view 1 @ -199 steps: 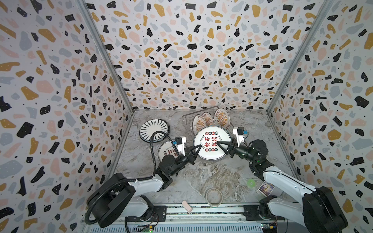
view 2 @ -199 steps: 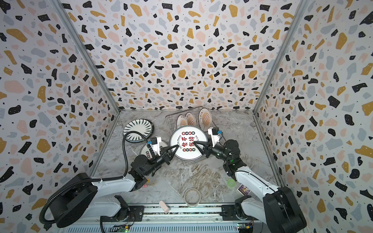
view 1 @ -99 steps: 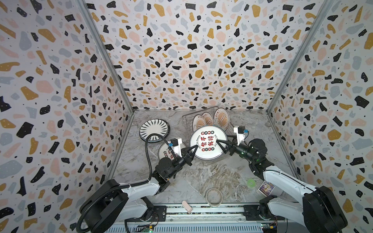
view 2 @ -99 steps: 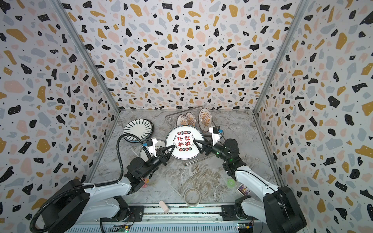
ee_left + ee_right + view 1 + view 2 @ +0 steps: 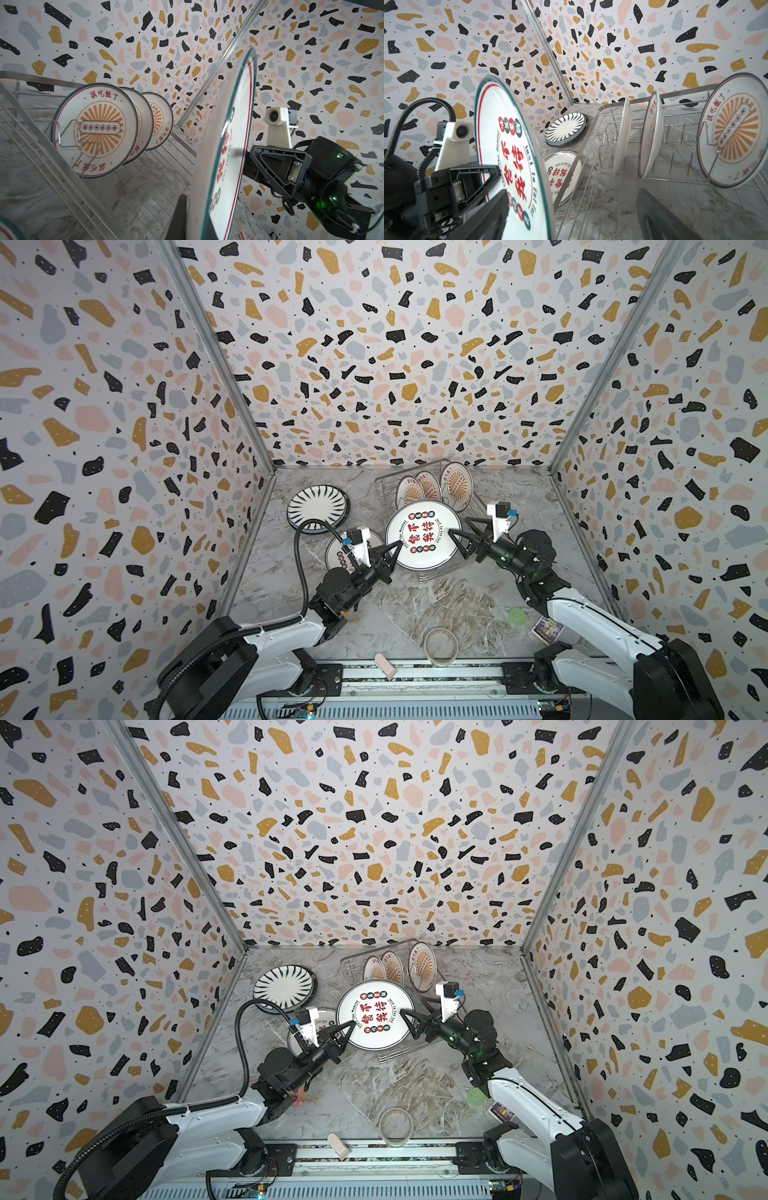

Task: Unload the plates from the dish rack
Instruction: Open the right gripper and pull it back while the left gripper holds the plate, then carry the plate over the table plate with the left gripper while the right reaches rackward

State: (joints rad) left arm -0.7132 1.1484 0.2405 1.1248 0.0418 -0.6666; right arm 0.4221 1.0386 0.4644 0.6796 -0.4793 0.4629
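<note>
A white plate with red-black characters hangs tilted over the near end of the dish rack. My left gripper is shut on its left rim. My right gripper stands open, its jaws wide on either side of the plate's right rim. Three sunburst plates stand upright between the rack's prongs. A striped plate stack and another character plate lie flat on the table left of the rack.
Near the front edge lie a translucent tape ring, a small green object, a printed card box and a pink block. Terrazzo walls close in the table on three sides.
My right gripper has opened its jaws off the character plate's right rim. The plate has shifted slightly left in my left gripper, which stays shut on it.
</note>
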